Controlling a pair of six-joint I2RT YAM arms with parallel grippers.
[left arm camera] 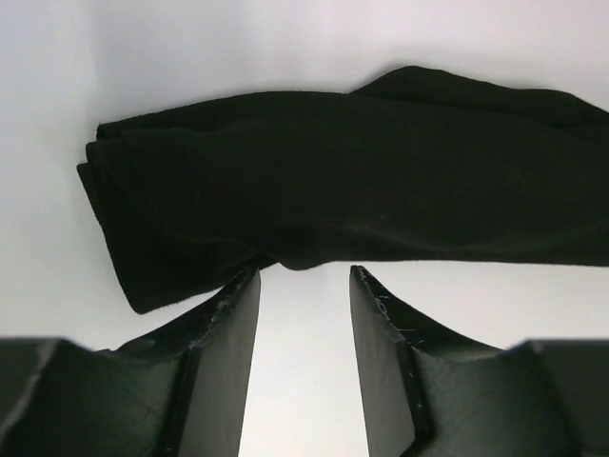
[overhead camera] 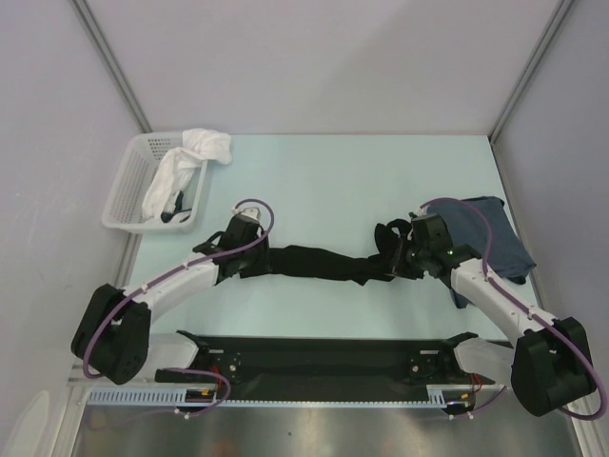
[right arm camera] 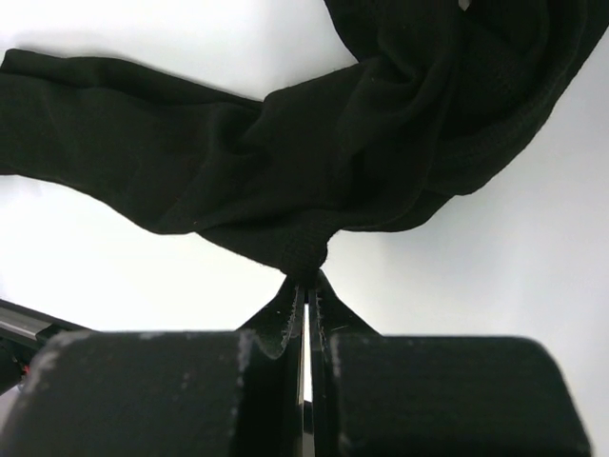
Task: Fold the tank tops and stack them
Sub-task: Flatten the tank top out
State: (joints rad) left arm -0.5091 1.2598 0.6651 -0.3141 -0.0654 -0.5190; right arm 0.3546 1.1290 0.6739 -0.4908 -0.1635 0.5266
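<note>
The black tank top (overhead camera: 314, 262) lies bunched into a long rope across the middle of the table. My right gripper (overhead camera: 395, 262) is shut on its right end, pinching a ribbed edge (right arm camera: 306, 252) between its fingertips (right arm camera: 306, 278). My left gripper (overhead camera: 249, 257) is at the left end. Its jaws stand apart, with the fingertips (left arm camera: 304, 271) right at the lower edge of the folded black cloth (left arm camera: 362, 181) and nothing clamped between them. The slate-blue tank top (overhead camera: 490, 238) lies flat at the right, behind my right arm.
A white lattice basket (overhead camera: 128, 186) stands at the back left with a white cloth (overhead camera: 186, 157) hanging over its rim. A black rail (overhead camera: 314, 357) runs between the arm bases at the near edge. Grey walls close in the table on three sides.
</note>
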